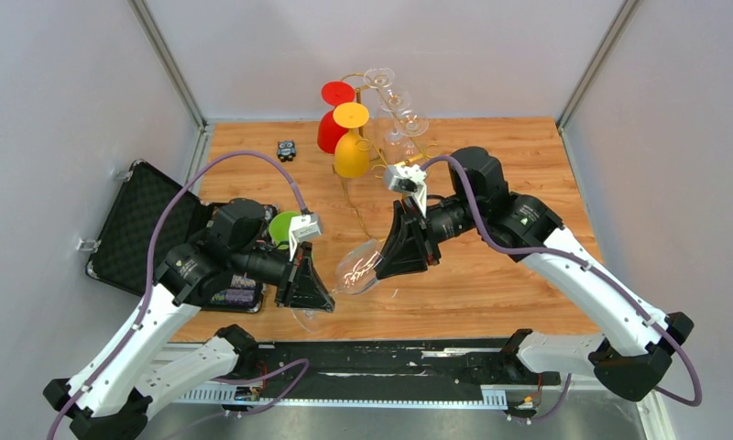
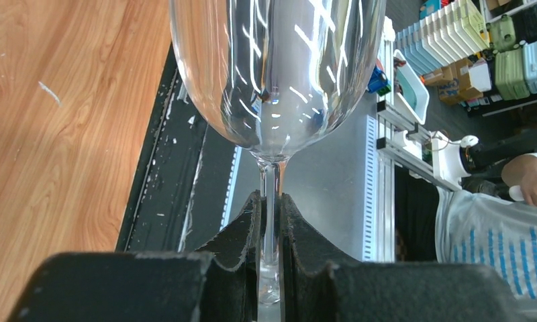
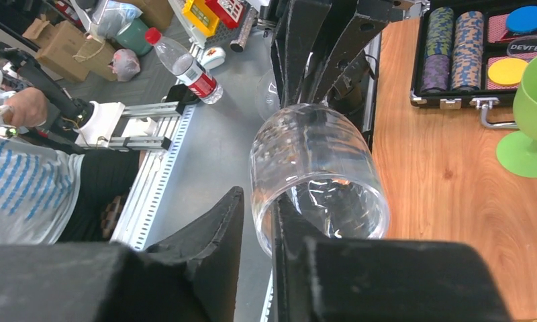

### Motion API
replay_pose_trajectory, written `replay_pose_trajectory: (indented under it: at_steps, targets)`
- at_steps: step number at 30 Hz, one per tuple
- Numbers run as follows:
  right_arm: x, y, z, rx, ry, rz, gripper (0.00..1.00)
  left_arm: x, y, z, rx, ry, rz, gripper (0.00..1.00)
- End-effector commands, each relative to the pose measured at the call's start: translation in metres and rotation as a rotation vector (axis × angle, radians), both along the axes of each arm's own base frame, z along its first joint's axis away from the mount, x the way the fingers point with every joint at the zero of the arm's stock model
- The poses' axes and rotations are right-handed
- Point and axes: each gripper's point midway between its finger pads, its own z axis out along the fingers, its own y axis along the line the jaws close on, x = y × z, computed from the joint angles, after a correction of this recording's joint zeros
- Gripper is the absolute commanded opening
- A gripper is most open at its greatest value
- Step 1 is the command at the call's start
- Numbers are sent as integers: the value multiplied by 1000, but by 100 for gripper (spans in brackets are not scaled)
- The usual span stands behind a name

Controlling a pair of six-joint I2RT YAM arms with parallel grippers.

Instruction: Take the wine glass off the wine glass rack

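Clamping the stem of the wine glass [image 2: 279,67], the left gripper [image 2: 269,204] has both fingers pressed on it just below the bowl. Glass is off the rack, in the air over the near table [image 1: 509,156] edge, lying roughly sideways between the two arms. Foot pokes out on the left gripper's near side; bowl mouth points at the right gripper [image 3: 256,201].

Right gripper: jaws close together with the rim wall between them, one finger outside the bowl, the other seemingly inside. A sliver of gap shows beside the outer finger; cannot tell if it truly grips.

Behind the left arm: green cup [image 1: 283,225] upright on the table, just beside an open black case [image 1: 138,225].

Far edge: gold rack [image 1: 379,147] standing, red glass [image 1: 331,128] and yellow glass [image 1: 352,151] on its left, clear glasses [image 1: 395,101] on its right. Small black object [image 1: 287,148] left of it.
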Motion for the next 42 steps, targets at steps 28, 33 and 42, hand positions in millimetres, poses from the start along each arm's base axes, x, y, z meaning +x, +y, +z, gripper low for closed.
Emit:
replay_pose_trajectory:
  at_steps: [28,33,42]
  targets:
    - [-9,-33,-2,-58,-25,-176,0,63,2,15,59,-220,289,100]
    - [-2,-50,-21,-169,-8,-315,0,77,11,26,58,-285,396,100]
    - [17,-95,-43,-368,16,-637,0,80,25,42,30,-351,489,100]
